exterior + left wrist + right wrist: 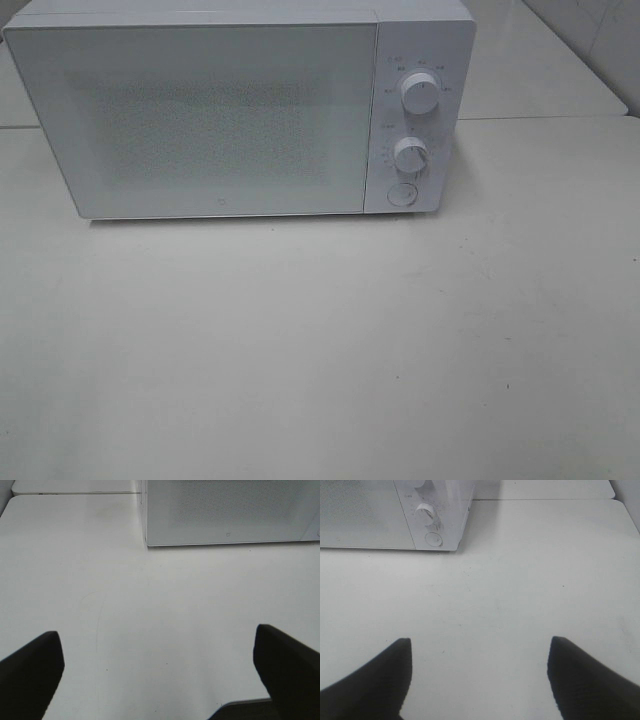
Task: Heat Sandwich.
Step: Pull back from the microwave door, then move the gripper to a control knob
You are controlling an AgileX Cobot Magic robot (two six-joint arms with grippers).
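Note:
A white microwave (215,110) stands at the back of the white table, its door shut. Two dials (420,95) and a round button (401,194) sit on its right panel. It also shows in the left wrist view (225,512) and in the right wrist view (395,515). The sandwich is not in view in any frame. My left gripper (157,655) is open and empty above bare table, well in front of the microwave. My right gripper (480,665) is open and empty too, in front of the microwave's right end. Neither gripper shows in the exterior high view.
The white table (320,350) stretches out in front of the microwave. A second table top (540,60) adjoins behind, with a seam between them. A tiled wall (610,30) is at the far right.

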